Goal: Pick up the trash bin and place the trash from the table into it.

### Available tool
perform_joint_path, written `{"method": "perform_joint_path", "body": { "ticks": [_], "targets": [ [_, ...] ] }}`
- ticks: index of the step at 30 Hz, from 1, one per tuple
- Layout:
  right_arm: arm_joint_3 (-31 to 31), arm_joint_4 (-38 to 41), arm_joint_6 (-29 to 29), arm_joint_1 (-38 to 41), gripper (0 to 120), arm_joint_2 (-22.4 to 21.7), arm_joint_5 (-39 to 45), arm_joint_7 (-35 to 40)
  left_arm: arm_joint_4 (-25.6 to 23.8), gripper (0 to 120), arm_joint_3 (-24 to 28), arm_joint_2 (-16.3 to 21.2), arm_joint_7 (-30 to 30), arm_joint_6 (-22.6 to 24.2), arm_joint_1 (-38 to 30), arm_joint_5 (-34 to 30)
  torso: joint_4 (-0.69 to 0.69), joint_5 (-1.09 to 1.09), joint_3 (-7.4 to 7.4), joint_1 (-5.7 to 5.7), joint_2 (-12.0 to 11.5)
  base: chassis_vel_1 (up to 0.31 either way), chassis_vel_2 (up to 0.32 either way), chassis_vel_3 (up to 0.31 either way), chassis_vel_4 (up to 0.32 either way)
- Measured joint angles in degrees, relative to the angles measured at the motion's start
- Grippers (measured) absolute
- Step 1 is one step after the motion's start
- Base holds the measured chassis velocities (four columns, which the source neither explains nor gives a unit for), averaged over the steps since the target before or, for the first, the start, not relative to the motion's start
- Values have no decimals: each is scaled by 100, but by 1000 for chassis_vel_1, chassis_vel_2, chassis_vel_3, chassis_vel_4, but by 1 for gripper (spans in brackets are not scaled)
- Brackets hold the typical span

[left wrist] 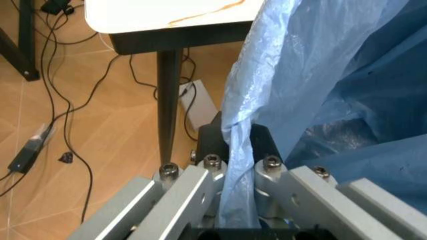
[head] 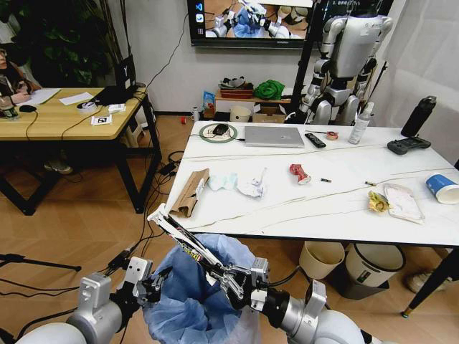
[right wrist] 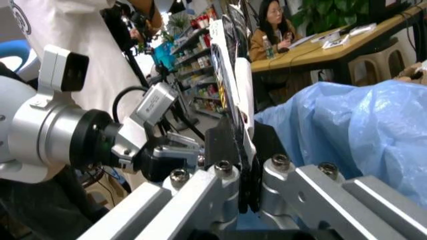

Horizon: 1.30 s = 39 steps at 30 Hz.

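The trash bin [head: 204,290], lined with a crinkly light-blue bag, hangs low in front of me. My left gripper [head: 153,282] is shut on its rim, and the left wrist view shows the bag's edge [left wrist: 240,125] pinched in that gripper [left wrist: 237,159]. My right gripper [head: 229,278] is shut on a long flat white-and-black wrapper [head: 183,240], tilted over the bin's mouth; the right wrist view shows the wrapper [right wrist: 230,85] edge-on. On the table [head: 344,168] lie torn brown cardboard [head: 190,192], pale-blue paper [head: 223,181], white paper [head: 252,185], a red can [head: 299,173], a yellow wrapper [head: 378,202], a clear packet [head: 404,202] and a paper cup [head: 442,188].
A laptop [head: 274,136], remote [head: 315,140], black controller [head: 409,145] and dark bottle [head: 419,116] sit along the table's far side. A cream bucket [head: 321,258] and a white bin [head: 374,266] stand under the table. A wooden desk [head: 64,115] stands at the left.
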Motion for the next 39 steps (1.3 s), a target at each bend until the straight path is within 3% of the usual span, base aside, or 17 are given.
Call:
{"method": "perform_joint_path", "body": {
  "ticks": [4, 5, 8, 10, 14, 15, 20, 22, 26, 30, 35, 39],
  "targets": [
    [49, 0, -1, -92, 1, -2, -63, -5, -1, 0, -6, -1, 0, 1, 7, 0, -1, 0, 0, 0, 0, 0, 0, 0, 0],
    [79, -4, -5, -148, 12, -4, -98, -14, -3, 0, -11, -4, -1, 3, 14, 0, -1, 0, 0, 0, 0, 0, 0, 0, 0],
    [103, -4, -15, -168, 24, 0, -119, -23, -7, 0, -11, -13, -1, 7, 21, 0, -1, 0, 0, 0, 0, 0, 0, 0, 0],
    [103, -4, -15, -168, 24, 0, -119, -23, -7, 0, -11, -13, -1, 7, 21, 0, -1, 0, 0, 0, 0, 0, 0, 0, 0],
    [127, 2, -25, -173, 47, -2, -121, -25, -9, 0, 26, -39, -2, 17, 23, -3, 0, 0, 0, 0, 0, 0, 0, 0, 0],
    [127, 2, -25, -173, 47, -2, -121, -25, -9, 0, 26, -39, -2, 17, 23, -3, 0, 0, 0, 0, 0, 0, 0, 0, 0],
    [156, 23, -31, -176, 68, -16, -122, -34, -14, 0, 70, -59, -1, 23, 16, -4, 0, 0, 0, 0, 0, 0, 0, 0, 0],
    [166, 32, -31, -179, 71, -21, -123, -39, -15, 0, 72, -59, 0, 23, 15, -3, 0, 0, 0, 0, 0, 0, 0, 0, 0],
    [229, 143, -24, -214, 90, -86, -157, -186, -20, 0, 107, -76, 5, 23, 19, 13, 0, -1, 0, 0, 0, 0, 0, 0, 0],
    [310, 253, -22, -295, 99, -148, -159, -221, -20, 0, 118, -93, 11, 23, 52, 54, -1, -1, 0, 0, 0, 0, 0, 0, 0],
    [444, 398, -17, -376, 100, -189, -100, -239, -20, 0, 118, -127, 25, 21, 112, 100, -1, -1, 0, 0, 0, 0, 0, 0, 0],
    [822, 588, -184, 11, 100, 37, 707, -243, -20, 0, 113, -238, 41, 14, 230, 199, 0, -1, 0, 0, 0, 0, 0, 0, 0]
  ]
}}
